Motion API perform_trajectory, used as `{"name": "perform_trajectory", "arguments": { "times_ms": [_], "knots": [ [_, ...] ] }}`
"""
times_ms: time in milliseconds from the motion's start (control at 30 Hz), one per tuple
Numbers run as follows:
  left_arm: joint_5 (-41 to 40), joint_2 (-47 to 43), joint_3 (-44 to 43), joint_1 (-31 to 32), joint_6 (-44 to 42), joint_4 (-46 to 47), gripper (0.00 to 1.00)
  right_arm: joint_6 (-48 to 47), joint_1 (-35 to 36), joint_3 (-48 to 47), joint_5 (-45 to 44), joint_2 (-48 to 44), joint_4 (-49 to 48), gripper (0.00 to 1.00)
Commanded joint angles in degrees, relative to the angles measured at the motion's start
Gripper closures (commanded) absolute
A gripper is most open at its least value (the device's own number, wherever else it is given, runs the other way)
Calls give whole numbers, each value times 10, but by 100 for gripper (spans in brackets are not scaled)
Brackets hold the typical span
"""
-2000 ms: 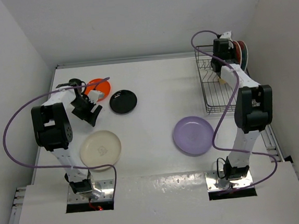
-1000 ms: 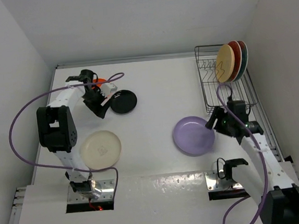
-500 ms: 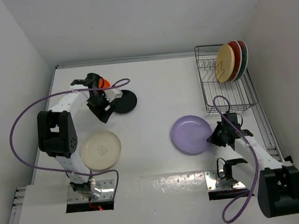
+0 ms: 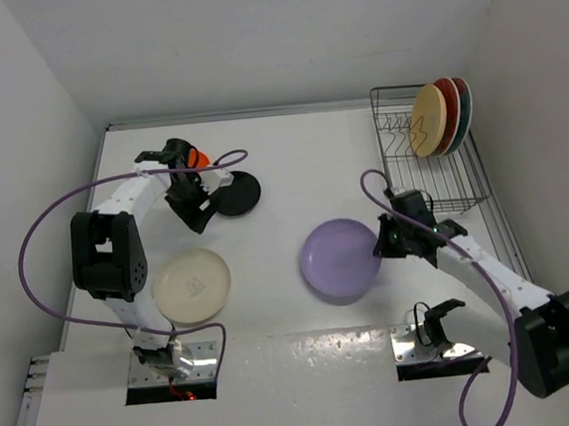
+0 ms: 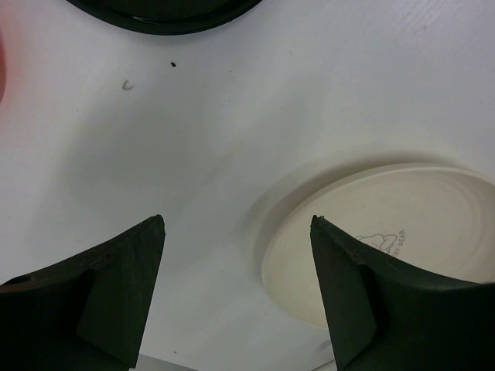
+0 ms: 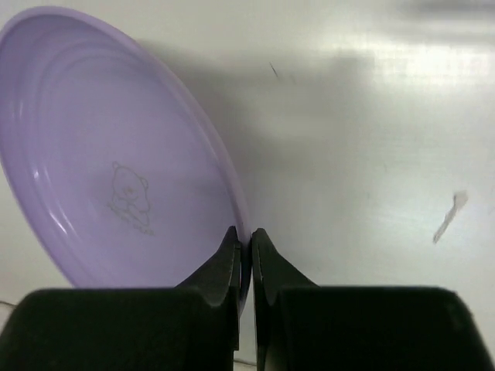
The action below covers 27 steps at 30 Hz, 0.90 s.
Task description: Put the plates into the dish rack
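My right gripper (image 4: 383,243) is shut on the right rim of the lavender plate (image 4: 336,259), which is tilted up off the table; the right wrist view shows the rim pinched between the jaws of the gripper (image 6: 244,232) and the lavender plate (image 6: 116,154). My left gripper (image 4: 194,212) is open and empty, beside the small black plate (image 4: 237,193). The orange plate (image 4: 196,158) is mostly hidden behind the arm. The cream plate (image 4: 191,286) lies at the near left. The dish rack (image 4: 432,192) holds the tan-yellow plate (image 4: 426,121), a red plate and a dark green plate upright.
In the left wrist view the open gripper (image 5: 236,224) hangs over bare table, with the cream plate (image 5: 387,239) to its right, the black plate's edge (image 5: 166,8) at the top and an orange sliver (image 5: 1,69) at the left. Purple cables loop from both arms.
My right arm came down from the rack, closed on the lavender plate's right rim and has carried it left, tilted. My left gripper moved right toward the black plate, then stayed still.
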<state>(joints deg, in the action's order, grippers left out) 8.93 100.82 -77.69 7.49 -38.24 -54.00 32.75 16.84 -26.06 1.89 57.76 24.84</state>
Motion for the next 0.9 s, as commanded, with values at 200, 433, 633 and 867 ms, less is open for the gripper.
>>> {"name": "perform_trajectory", "arguments": {
  "times_ms": [200, 433, 633, 867],
  "knots": [
    [-19, -15, -4, -5, 7, 0, 20, -227, -58, -533, -124, 239, 120, 100],
    [-30, -15, 16, -31, 7, 0, 20, -398, -131, -891, -390, 435, 135, 100],
    [-35, -10, 21, -62, 18, 0, 20, -549, -160, -827, -534, 462, -87, 100],
    [-35, 15, 10, -85, 18, 6, 18, -625, -148, -748, -584, 494, -244, 100]
  ]
}}
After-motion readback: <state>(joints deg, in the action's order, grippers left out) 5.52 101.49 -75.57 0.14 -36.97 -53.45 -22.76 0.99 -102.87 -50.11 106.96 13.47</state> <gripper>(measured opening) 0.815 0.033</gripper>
